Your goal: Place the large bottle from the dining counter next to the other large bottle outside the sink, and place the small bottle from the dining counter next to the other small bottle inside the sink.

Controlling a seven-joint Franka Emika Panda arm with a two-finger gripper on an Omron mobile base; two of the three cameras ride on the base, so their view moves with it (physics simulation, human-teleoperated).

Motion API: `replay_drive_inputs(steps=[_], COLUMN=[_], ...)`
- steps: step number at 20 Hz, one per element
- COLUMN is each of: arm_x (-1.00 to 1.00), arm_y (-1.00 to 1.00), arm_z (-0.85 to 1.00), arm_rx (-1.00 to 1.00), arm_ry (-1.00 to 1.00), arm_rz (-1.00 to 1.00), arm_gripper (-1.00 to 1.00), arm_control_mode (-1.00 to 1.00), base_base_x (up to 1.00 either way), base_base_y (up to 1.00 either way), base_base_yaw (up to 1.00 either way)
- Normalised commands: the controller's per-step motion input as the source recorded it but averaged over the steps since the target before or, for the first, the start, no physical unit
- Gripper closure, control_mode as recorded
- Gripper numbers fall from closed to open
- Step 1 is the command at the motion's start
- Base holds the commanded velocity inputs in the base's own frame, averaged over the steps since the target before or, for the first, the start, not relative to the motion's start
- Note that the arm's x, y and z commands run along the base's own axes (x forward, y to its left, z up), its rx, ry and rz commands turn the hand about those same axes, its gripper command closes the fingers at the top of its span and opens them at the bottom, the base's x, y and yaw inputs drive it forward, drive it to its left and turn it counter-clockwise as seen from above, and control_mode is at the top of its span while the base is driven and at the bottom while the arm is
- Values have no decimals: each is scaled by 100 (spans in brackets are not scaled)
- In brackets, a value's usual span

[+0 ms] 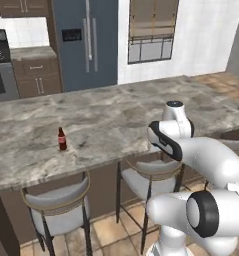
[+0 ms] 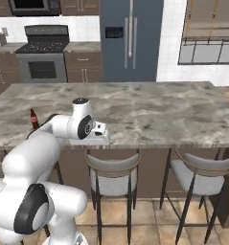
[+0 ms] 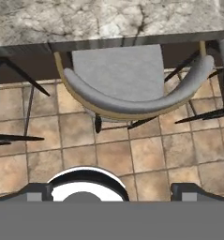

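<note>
My tool (image 3: 111, 190) hangs fully open, holding nothing, above a grey-seated stool (image 3: 127, 84) at the marbled tabletop (image 1: 116, 120) edge. The small bottle (image 1: 62, 139) stands upright on that tabletop (well apart from the tool, to my left).

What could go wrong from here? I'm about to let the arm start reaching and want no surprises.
1. The small bottle stands alone on the dining counter, well off to the left of the open hand. It is narrow and upright, so a sideways approach may tip it.
2. The hand looks down over the counter's edge at a stool, so dropping from here could strike its backrest.
</note>
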Motion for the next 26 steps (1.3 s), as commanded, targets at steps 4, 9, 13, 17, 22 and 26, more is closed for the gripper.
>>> replay_drive_inputs(steps=[4, 9, 13, 17, 22, 26], arm_x=[0, 0, 0, 0, 0, 0], arm_y=[0, 0, 0, 0, 0, 0], arm_z=[0, 0, 0, 0, 0, 0], arm_rx=[0, 0, 0, 0, 0, 0], arm_ry=[0, 0, 0, 0, 0, 0], arm_rz=[0, 0, 0, 0, 0, 0], arm_gripper=[-100, -100, -100, -100, -100, -100], arm_control_mode=[100, 100, 100, 100, 100, 100], base_base_x=[12, 8, 5, 2, 3, 0], base_base_y=[31, 42, 47, 39, 53, 63], base_base_yaw=[48, 37, 22, 9, 2, 0])
